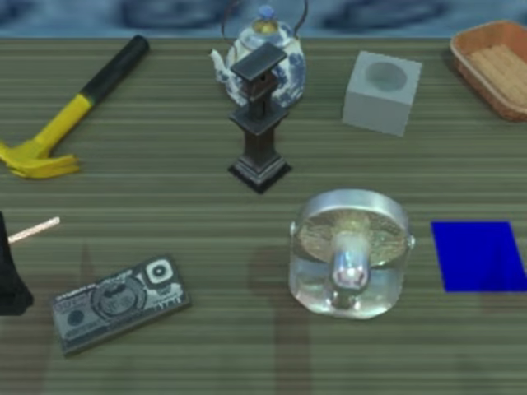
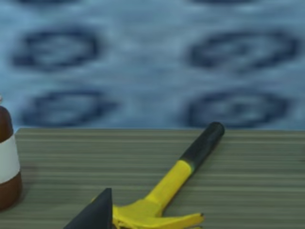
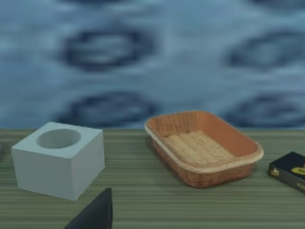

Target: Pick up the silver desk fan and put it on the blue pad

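Observation:
The silver desk fan [image 1: 350,253] stands on the table right of centre in the top view, its round wire grille with a golden centre behind a shiny bulbous housing. The blue pad [image 1: 480,255] lies flat to its right near the table's right edge, with a small gap between them. My left gripper [image 1: 10,276] is parked at the table's left edge, far from the fan. My right gripper [image 3: 95,212] is out of the top view and shows only as a dark tip in its own wrist view. Neither gripper touches anything.
A yellow hammer [image 1: 66,115] lies at back left. A blue-white teapot [image 1: 263,53] and a dark pagoda stand [image 1: 259,123] are behind the fan. A grey cube [image 1: 381,90], a wicker basket [image 1: 494,66] and a banknote slab [image 1: 119,303] also sit on the table.

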Robot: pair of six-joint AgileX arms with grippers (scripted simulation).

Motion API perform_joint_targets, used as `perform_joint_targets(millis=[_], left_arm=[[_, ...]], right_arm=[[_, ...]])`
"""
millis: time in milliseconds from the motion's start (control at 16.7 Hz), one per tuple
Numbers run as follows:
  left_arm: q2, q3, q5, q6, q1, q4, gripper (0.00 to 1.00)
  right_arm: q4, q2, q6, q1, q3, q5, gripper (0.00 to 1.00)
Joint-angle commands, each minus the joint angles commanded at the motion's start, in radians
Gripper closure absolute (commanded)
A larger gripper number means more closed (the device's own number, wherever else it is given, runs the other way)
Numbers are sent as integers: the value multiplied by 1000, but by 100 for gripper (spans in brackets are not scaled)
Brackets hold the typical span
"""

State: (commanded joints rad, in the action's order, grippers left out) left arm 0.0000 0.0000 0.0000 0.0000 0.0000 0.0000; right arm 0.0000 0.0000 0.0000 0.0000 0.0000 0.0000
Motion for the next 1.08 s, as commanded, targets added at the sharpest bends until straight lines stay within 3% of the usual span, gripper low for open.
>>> perform_joint_targets(millis=[240, 480, 1080], left_arm=[[0, 0, 0, 0, 0, 0, 0], [0, 0, 0, 0, 0, 0, 0], [0, 0, 0, 0, 0, 0, 0]], right_arm=[[-30, 31, -17, 14, 28, -1, 0], [-201, 219, -109, 86, 207, -3, 0], [-874, 1197, -474, 380, 1140, -2, 0]])
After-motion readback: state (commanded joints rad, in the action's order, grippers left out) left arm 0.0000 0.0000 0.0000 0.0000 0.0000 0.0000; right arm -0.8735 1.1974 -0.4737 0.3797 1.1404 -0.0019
